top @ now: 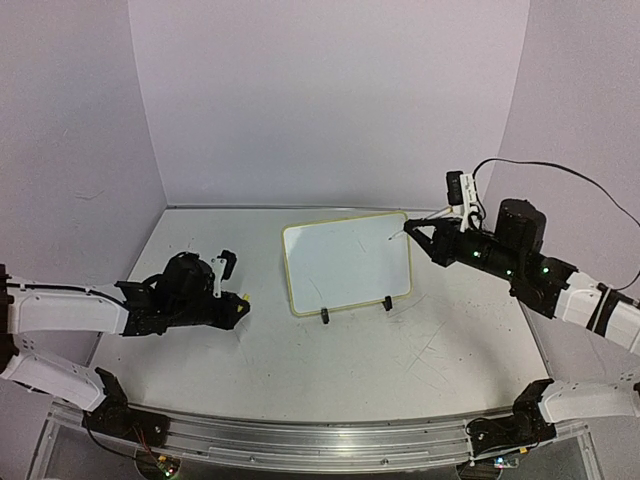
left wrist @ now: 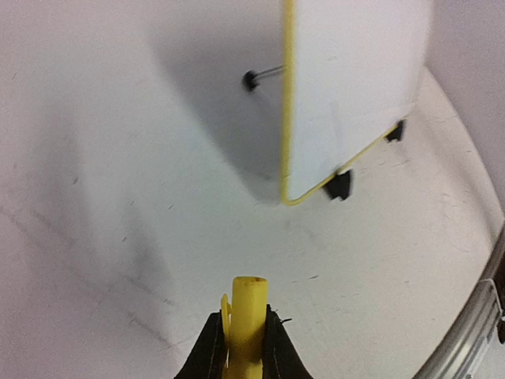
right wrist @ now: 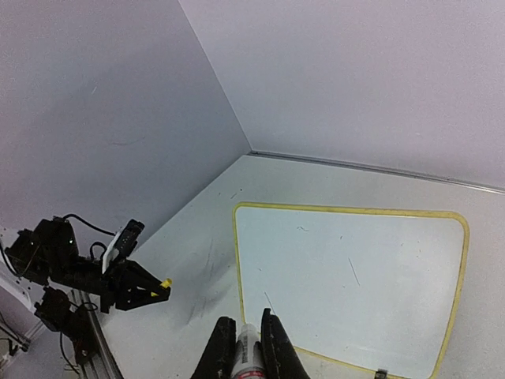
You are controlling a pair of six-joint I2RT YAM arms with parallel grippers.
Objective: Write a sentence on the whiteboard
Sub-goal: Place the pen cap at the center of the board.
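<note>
Both clenched: right end effector (right wrist: 246, 328) grips a marker (right wrist: 248, 353), whiteboard (right wrist: 347, 268) just ahead; left end effector (left wrist: 242, 322) grips a yellow cylinder (left wrist: 247, 304)

Small white whiteboard (top: 346, 262), rounded corners, pale yellow rim. Stands landscape on two black clip feet (top: 324, 317) at its 6 o'clock edge, leaning back toward 12. Sits just 12 o'clock of the table's (top: 300, 370) middle. Nearly blank, only faint short strokes.
</note>
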